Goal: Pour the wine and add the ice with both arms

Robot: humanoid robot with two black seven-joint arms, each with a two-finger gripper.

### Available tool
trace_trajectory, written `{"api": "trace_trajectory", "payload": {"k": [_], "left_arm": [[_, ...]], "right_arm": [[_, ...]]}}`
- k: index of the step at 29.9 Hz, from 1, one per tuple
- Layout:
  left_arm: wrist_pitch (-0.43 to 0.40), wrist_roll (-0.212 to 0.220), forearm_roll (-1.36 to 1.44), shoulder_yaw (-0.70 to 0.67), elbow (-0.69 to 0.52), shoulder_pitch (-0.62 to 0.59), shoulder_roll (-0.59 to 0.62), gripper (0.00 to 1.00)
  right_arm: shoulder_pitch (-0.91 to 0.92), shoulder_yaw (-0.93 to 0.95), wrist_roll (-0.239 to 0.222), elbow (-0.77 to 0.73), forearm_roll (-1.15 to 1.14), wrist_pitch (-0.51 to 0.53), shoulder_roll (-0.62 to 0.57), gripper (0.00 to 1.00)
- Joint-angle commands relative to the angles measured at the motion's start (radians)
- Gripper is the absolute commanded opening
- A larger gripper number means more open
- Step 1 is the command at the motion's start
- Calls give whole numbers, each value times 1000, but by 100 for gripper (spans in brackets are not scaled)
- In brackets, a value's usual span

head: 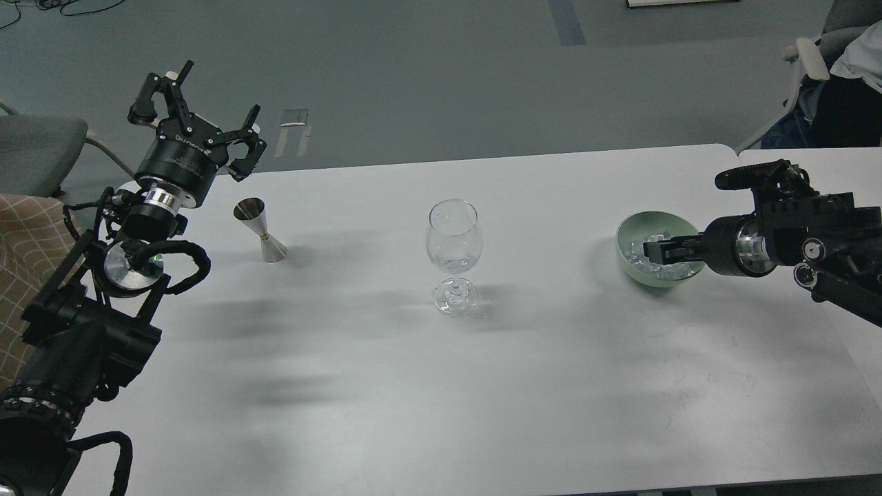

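A white bench carries three things in a rough line across its far half: a steel jigger at the left, a clear wine glass near the middle, and a pale green bowl at the right. The jigger stands upright on its narrower cone, and the wine glass stands upright on its foot, well apart from both the jigger and the bowl. The ice lies heaped inside the bowl as small clear chunks. The left arm rises from the lower left corner, and the left gripper hangs above the bench's far left edge, just beyond the jigger and not touching it; its fingers are spread wide apart with nothing between them. The right arm reaches in from the right edge, lying nearly level, and the right gripper points leftward over the bowl's near right rim, its tip down among the ice. Seen almost end-on and dark against the bowl, its fingers look close together, possibly around a chunk, but I cannot tell for sure whether they grip anything. Soft shadows of the arms fall across the bench in front of the glass. Beyond the bench, grey floor fills the background, with part of a chair at the upper right.
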Motion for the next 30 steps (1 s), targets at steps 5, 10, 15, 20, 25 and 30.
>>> {"api": "trace_trajectory", "payload": {"k": [5,10,15,20,25,30], "left_arm": [[0,-1,0,0,1,2,-2,98],[0,-1,-1,-6,1,2,0,98],[0,-1,-6,-17,5,2,0,98],[0,-1,-8,-17,7,2,0,98],[0,-1,-8,-19,10,2,0,98],[0,-1,-8,-19,10,2,-2,98]], "right_arm": [[3,1,0,0,0,-3,7,49],[6,1,1,0,2,-3,3,46],[4,1,3,0,3,-3,1,38],[4,1,3,0,3,-3,1,36],[3,1,3,0,3,-3,6,35],[-2,1,1,-2,2,-3,7,24]]}}
